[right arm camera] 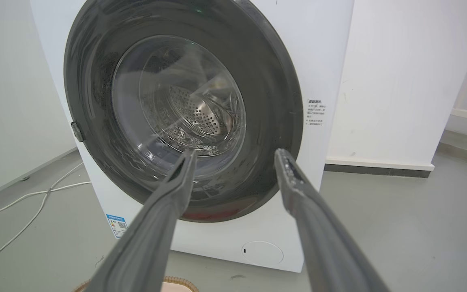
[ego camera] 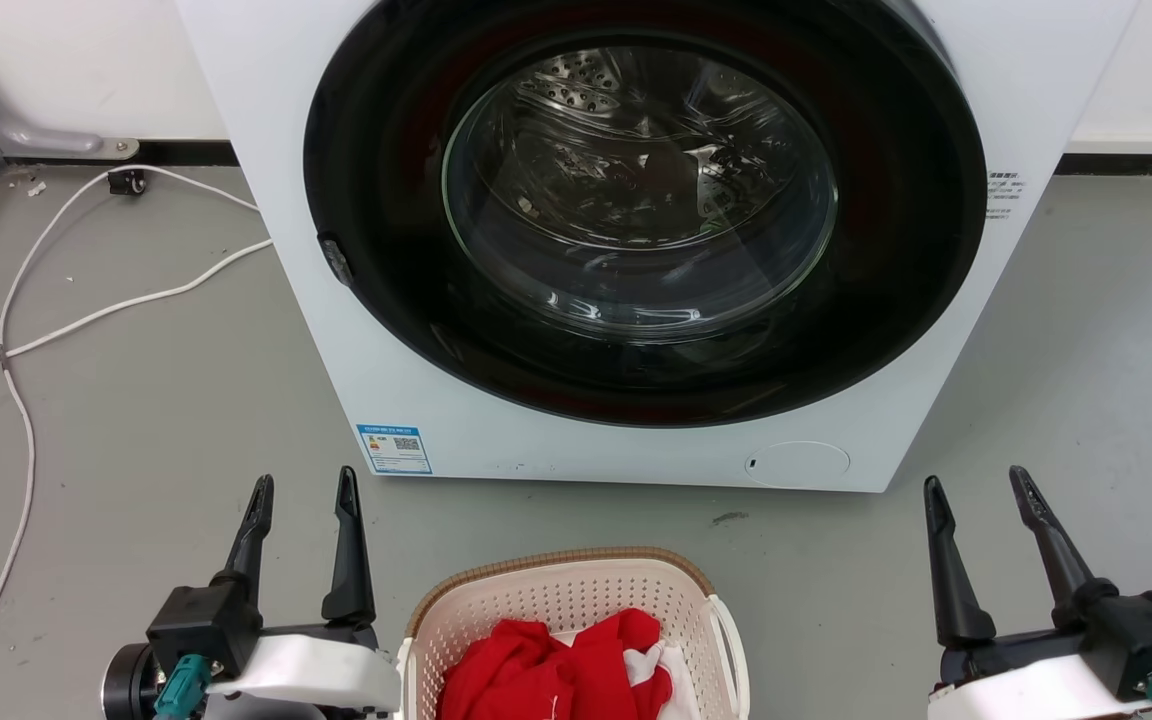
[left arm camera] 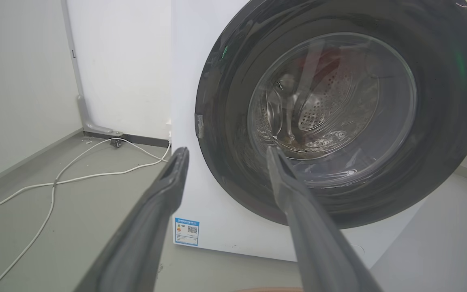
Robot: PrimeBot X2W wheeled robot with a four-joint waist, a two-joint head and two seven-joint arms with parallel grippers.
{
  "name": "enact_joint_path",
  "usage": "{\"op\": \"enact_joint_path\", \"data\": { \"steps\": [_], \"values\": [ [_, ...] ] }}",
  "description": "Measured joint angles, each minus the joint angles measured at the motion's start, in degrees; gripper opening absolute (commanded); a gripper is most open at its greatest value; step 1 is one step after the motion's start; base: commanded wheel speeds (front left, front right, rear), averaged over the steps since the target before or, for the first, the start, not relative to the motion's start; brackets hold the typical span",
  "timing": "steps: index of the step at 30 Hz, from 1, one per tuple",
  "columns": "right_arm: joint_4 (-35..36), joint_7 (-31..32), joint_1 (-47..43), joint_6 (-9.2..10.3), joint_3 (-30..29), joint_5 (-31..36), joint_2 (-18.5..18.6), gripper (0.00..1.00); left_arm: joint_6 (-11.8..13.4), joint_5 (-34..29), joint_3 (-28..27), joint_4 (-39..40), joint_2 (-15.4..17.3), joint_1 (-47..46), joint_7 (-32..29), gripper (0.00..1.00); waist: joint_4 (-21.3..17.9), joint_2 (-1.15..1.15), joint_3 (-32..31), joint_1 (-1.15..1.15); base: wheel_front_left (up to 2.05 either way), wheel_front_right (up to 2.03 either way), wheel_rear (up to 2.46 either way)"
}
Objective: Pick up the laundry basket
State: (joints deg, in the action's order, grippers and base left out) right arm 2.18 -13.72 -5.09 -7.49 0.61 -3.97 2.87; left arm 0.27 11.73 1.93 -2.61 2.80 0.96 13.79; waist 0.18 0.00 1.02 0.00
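Laundry basket [ego camera: 558, 598] sits on the floor [ego camera: 136, 430] between left claw [ego camera: 304, 482] and right claw [ego camera: 976, 482], both spread and empty; recommend lowering each onto its side handle [ego camera: 733, 640] and lifting level.

Basket [ego camera: 556, 598] before washer [ego camera: 496, 440] (clothes [ego camera: 546, 668] inside).

Grey floor [ego camera: 1086, 400]: washer [ego camera: 536, 455], laundry basket [ego camera: 556, 600], cable [ego camera: 176, 290].

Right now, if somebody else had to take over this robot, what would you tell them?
Left hand: open, empty, left of the laundry basket.
Right hand: open, empty, farther off to its right.
Basket sits on the floor before the closed washing machine, red clothes inside.
Done: nothing gripped.
Left: close on the white side handles and lift.
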Motion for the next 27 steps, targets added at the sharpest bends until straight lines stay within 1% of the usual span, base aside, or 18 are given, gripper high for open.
{"op": "enact_joint_path", "data": {
  "steps": [13,27],
  "values": [
    [0.05,-1.33,-0.76,-0.01,0.24,4.99,0.00,1.00,0.75,-5.41,0.37,0.04,0.01,0.53,1.13,1.00,0.08,0.00,0.14,0.00,0.00,0.00,0.00],
    [-0.11,-1.34,-0.77,-0.01,-0.01,4.87,0.01,1.00,1.25,-5.65,0.32,-0.25,0.02,0.60,1.27,1.00,-0.06,0.00,0.37,0.00,0.00,0.00,0.00]
  ]
}}
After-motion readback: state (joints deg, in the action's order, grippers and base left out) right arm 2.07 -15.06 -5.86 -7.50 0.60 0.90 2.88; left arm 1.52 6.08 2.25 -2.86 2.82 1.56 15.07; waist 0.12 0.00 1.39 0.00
